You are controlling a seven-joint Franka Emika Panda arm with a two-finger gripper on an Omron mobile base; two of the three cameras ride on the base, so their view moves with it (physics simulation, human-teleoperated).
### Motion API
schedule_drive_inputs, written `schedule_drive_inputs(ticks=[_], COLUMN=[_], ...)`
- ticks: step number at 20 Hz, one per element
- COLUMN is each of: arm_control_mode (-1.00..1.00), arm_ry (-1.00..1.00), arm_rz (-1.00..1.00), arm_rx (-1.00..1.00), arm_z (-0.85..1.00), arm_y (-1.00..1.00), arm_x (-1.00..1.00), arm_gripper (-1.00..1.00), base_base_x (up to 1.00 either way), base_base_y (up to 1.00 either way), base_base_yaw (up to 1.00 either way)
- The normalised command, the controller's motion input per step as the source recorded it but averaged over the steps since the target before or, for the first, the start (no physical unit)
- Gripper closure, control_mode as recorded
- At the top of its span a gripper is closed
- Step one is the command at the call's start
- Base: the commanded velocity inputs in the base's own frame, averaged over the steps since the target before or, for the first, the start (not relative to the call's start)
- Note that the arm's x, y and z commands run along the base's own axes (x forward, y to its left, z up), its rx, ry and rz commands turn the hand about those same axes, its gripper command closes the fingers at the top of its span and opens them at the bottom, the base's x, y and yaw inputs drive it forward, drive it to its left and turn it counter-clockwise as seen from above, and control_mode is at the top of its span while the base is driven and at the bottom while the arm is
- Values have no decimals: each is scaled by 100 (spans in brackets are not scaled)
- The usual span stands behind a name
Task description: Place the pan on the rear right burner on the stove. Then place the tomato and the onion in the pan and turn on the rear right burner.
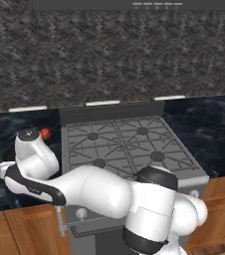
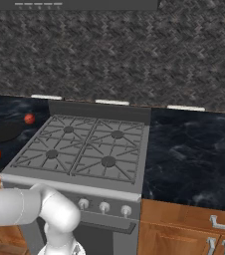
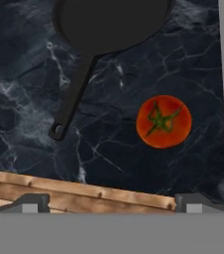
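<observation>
The pan [image 3: 109, 22] lies empty on the dark marble tabletop [image 3: 25, 99] to the left of the stove [image 2: 79, 149], so the first step, carrying it to the rear right burner [image 2: 117, 134], is not yet done. In the hand view the claw [image 3: 112, 206] hangs above the tabletop's front edge with its two tips set wide apart and nothing between them, the pan's long thin handle ahead of the left tip and the tomato [image 3: 163, 121] ahead of the right one. To do this step well, I would bring the claw forward over the handle and turn the wrist so the fingers cross the handle rather than run along it. I would close near the bowl end, so the pan hangs less, and lift it level. The tomato sits just beside the handle's line, between the pan and the front edge, near the stove's side; a careless approach could nudge it and send it rolling. The onion [image 2: 29, 118] rests further back on the same tabletop, close to the stove's rear left corner and clear of the lift path. All four grates on the stove are bare, so the pan can go straight down, centred on the rear right grate.
</observation>
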Motion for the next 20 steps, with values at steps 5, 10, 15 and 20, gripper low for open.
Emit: schedule_drive_inputs(ticks=[5, 10, 15, 20], arm_control_mode=[-100, -100, -100, -100], arm_ry=[2, 3, 2, 1], arm_rz=[0, 0, 0, 0], arm_rx=[0, 0, 0, 0], arm_z=[-11, -11, -14, -20], arm_y=[17, 18, 13, 12], arm_x=[16, 17, 10, 6], arm_gripper=[-100, -100, -100, -100], base_base_x=[0, 0, 0, 0], base_base_y=[0, 0, 0, 0], base_base_yaw=[0, 0, 0, 0])
